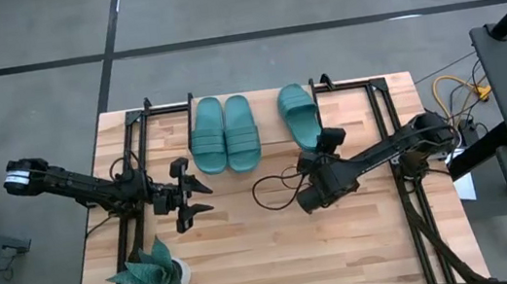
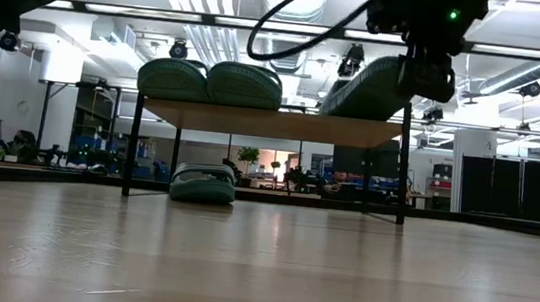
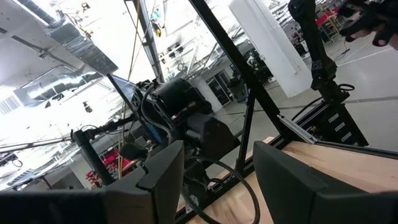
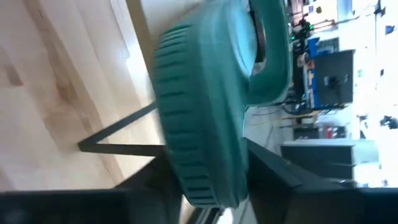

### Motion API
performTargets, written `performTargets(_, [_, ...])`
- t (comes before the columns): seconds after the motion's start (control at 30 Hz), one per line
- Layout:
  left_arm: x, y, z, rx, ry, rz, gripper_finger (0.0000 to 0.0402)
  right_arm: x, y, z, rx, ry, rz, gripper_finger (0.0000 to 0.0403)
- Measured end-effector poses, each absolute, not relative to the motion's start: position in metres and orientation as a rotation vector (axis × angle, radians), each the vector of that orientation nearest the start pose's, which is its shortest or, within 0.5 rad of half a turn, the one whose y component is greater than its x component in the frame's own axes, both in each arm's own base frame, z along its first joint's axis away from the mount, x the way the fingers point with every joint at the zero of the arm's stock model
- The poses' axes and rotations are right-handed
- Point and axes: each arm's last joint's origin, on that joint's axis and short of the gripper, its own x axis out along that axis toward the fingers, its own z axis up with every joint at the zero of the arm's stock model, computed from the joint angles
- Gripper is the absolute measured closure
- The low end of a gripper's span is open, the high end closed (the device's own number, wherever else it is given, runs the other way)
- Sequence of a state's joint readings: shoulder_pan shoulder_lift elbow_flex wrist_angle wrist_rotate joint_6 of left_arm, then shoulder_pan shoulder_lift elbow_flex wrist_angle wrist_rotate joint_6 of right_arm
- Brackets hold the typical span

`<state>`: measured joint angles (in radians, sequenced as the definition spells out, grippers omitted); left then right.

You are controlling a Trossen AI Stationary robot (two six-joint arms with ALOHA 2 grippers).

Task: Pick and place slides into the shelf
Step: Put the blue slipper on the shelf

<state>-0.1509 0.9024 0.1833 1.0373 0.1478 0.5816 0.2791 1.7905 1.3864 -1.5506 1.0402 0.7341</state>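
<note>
Two dark jointed arms, black cables looping off wrists; left arm (image 1: 73,185) has white band at rear end.

Bare counter (image 1: 277,247) fills the lower centre of the high view. At upper centre, three slides (image 1: 223,134) crowd the shelf (image 2: 273,123); a plant (image 1: 153,271) blocks lower left.

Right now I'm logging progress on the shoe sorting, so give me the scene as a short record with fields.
shelf top: shelf carries a pair of slides side by side, plus a third slide toward the right arm's side
under shelf: a fourth slide lies on the table
right pincer: right pincer at the heel end of the third slide, fingers on both sides of it
left pincer: left pincer open, empty, above bare table
other: potted plant near the front edge
</note>
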Motion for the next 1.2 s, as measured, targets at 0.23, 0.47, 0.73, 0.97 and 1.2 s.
performTargets(0.23, [0.169, -0.030, 0.225, 0.572, -0.396, -0.195, 0.0224, 0.296, 0.059, 0.251, -0.543, 1.197, -0.964, 0.0197])
performTargets(0.47, [0.169, -0.030, 0.225, 0.572, -0.396, -0.195, 0.0224, 0.301, 0.063, 0.263, -0.434, 1.206, -0.930, 0.0184])
performTargets(0.73, [0.169, -0.030, 0.225, 0.572, -0.396, -0.195, 0.0224, 0.303, 0.065, 0.269, -0.336, 1.251, -0.882, 0.0182])
performTargets(0.97, [0.169, -0.030, 0.225, 0.571, -0.396, -0.195, 0.0224, 0.304, 0.068, 0.272, -0.267, 1.316, -0.811, 0.0182])
performTargets(1.2, [0.169, -0.030, 0.225, 0.572, -0.395, -0.195, 0.0224, 0.307, 0.072, 0.279, -0.226, 1.372, -0.705, 0.0182])
